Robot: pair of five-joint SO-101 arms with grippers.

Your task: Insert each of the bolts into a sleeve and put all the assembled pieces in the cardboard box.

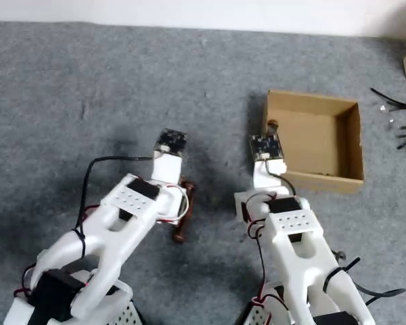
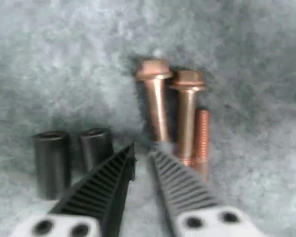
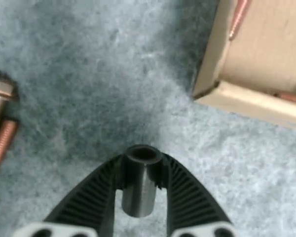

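Observation:
Two copper bolts point(image 2: 156, 101) with hex heads lie side by side on the grey carpet, and a third threaded bolt point(image 2: 202, 138) lies against them. Two black sleeves point(image 2: 52, 163) lie a little apart from the bolts. My left gripper point(image 2: 143, 154) hovers just short of the bolts, slightly open with nothing between its fingers. My right gripper point(image 3: 141, 160) is shut on a black sleeve point(image 3: 139, 190), held upright above the carpet near a corner of the cardboard box point(image 3: 222, 91). The box point(image 1: 345, 177) stands just beyond the right arm point(image 1: 294, 230).
Copper pieces point(image 3: 239, 17) lie inside the box along its walls. Black cables and small parts point(image 1: 399, 125) lie at the far right of the table. Bare carpet stretches to the left and far side.

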